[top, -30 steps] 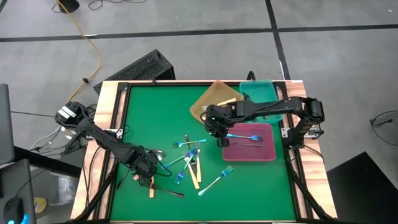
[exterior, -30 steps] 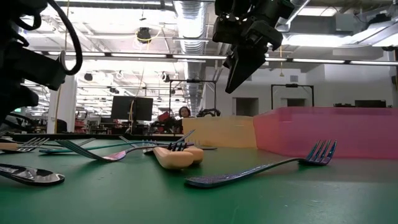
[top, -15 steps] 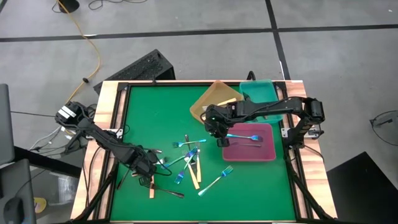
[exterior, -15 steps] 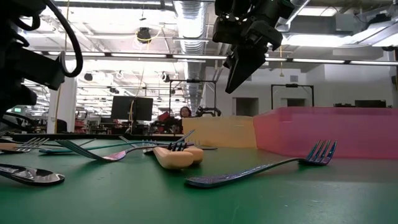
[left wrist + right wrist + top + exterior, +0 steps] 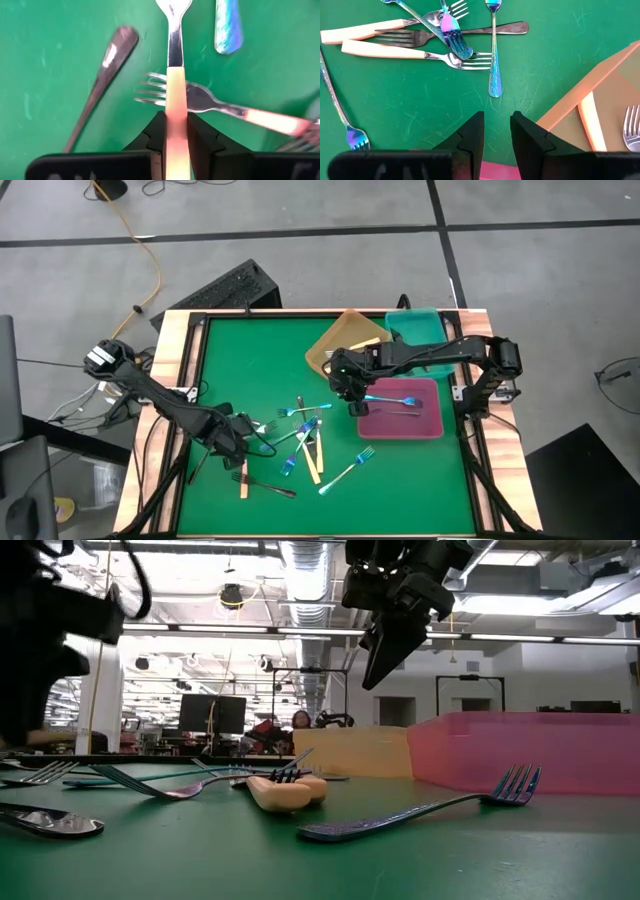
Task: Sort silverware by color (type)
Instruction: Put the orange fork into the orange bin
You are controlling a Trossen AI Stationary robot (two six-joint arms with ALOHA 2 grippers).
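Cream-handled, iridescent blue and black forks lie crossed in a pile (image 5: 305, 438) at the table's middle. My left gripper (image 5: 236, 436) is at the pile's left side, shut on a cream-handled fork (image 5: 172, 55) whose silver tines point away from the fingers. Under it lie another cream-handled fork (image 5: 220, 106) and a black fork (image 5: 102, 75). My right gripper (image 5: 347, 387) hangs open above the table, left of the pink tray (image 5: 432, 430), with nothing between its fingers (image 5: 472, 131). My left gripper pinches the cream handle (image 5: 176, 100) between its two fingers (image 5: 156, 129), which lie along the fork. The tines reach forward past the fingertips. The fork passes over the other cream-handled fork and appears lifted off the table.
An orange tray (image 5: 330, 352) with cream-handled forks and a teal tray (image 5: 425, 330) stand at the far right. The pink tray holds a blue fork and a darker piece. A lone blue fork (image 5: 347, 470), a black fork (image 5: 268, 488) and a cream fork (image 5: 243, 486) lie toward the near edge.
My left gripper has risen from the table and drawn a little toward the far-left corner. My right arm has kept still.
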